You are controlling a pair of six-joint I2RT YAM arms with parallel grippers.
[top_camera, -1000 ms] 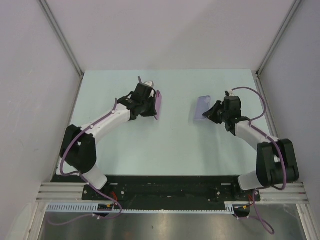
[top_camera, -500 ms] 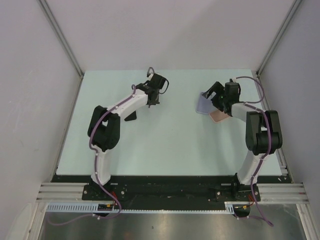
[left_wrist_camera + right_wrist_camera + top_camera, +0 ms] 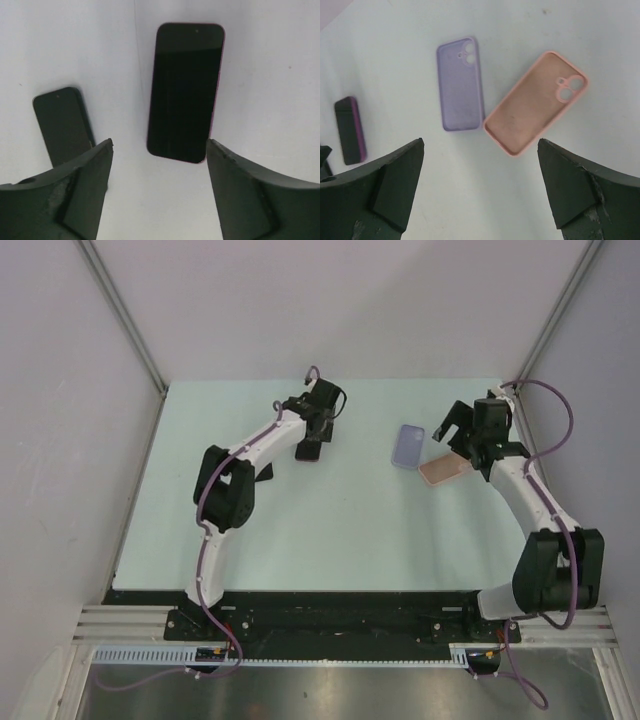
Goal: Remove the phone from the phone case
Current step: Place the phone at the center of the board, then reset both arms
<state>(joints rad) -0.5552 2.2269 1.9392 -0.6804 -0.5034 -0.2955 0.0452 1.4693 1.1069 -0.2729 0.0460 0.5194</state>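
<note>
A black-screened phone [image 3: 185, 92] with a magenta edge lies flat and bare on the table, screen up; it also shows as the phone [image 3: 308, 450] and the phone [image 3: 350, 131]. My left gripper [image 3: 160, 145] hovers just above its near end, open, with nothing between the fingers. The empty purple phone case [image 3: 461, 85] lies flat on the table, also seen as the case [image 3: 407, 447]. My right gripper [image 3: 481, 142] stands open above the table near it, holding nothing, and appears at the right gripper [image 3: 462, 443] from above.
An empty pink case [image 3: 535, 102] lies hollow side up, touching the purple one's corner. A second dark phone [image 3: 62, 125] lies left of the first, near the left arm [image 3: 262, 472]. Grey walls [image 3: 60, 390] close in the table.
Both grippers have opened. The left one let go of the phone, which now lies flat. The right one released the purple case beside the pink one. Both arms reached farther back.
</note>
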